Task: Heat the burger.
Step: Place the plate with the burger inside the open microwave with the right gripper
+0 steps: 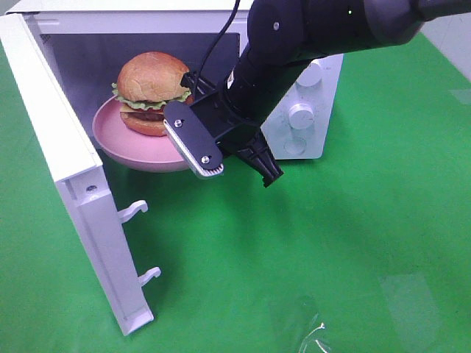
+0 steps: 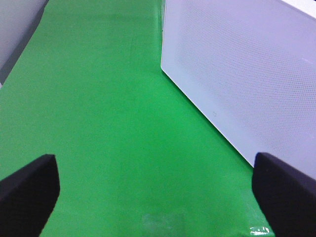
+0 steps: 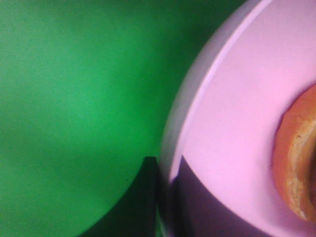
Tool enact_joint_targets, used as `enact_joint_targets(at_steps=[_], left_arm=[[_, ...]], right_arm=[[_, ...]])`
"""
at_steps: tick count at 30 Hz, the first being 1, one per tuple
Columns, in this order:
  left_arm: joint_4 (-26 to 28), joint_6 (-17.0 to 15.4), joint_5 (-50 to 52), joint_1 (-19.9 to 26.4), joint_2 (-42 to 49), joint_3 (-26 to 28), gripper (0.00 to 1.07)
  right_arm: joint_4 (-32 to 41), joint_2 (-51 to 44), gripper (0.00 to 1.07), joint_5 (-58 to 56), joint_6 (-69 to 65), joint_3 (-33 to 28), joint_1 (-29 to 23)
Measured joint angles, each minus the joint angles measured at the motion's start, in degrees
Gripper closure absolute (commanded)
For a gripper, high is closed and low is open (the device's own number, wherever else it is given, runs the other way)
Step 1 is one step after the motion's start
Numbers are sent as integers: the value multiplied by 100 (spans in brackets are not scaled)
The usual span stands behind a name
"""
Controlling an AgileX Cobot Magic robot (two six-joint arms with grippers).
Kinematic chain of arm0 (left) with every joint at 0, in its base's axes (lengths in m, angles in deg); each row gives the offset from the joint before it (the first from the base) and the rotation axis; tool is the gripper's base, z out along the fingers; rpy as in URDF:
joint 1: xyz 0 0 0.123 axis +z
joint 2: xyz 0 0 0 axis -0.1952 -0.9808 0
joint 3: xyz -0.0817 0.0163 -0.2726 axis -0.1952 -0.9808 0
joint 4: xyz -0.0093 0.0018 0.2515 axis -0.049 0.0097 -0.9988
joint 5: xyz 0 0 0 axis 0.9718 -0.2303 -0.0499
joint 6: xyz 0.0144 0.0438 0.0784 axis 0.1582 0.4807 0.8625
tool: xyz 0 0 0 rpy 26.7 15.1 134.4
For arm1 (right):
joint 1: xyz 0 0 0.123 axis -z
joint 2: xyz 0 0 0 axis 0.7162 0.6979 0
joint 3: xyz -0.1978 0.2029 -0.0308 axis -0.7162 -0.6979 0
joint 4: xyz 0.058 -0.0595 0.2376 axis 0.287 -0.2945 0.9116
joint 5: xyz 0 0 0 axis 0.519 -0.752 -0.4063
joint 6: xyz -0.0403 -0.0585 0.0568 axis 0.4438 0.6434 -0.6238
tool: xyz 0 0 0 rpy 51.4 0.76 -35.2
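The burger [image 1: 151,88] has a golden bun and a lettuce frill. It sits on a pink plate [image 1: 125,140] at the mouth of the open microwave [image 1: 73,44], and the plate's near part hangs over the green mat. My right gripper [image 1: 206,165] reaches in from the upper right and is shut on the plate's near rim. The right wrist view shows the plate [image 3: 232,123] close up, with the gripper [image 3: 165,197] pinching its rim and the burger's edge [image 3: 301,163] beside it. My left gripper [image 2: 158,192] is open over bare mat and holds nothing; the exterior view does not show it.
The microwave door [image 1: 73,184] stands wide open to the left, its two latch hooks [image 1: 136,209] pointing right. Knobs [image 1: 300,114] sit on the control panel behind the arm. A white perforated panel [image 2: 237,74] rises beside the left gripper. Green mat [image 1: 331,257] covers the table.
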Motion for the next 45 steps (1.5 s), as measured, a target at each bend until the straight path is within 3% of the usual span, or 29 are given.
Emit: enact_joint_targets(at_steps=[24,45], left_arm=[[0,0,0,0,0,0,9],[0,0,0,0,0,0,9]], right_arm=[[-625,533,107,-126,-894,814,0],[-716,1031,107,-361,-1341,1335,0]])
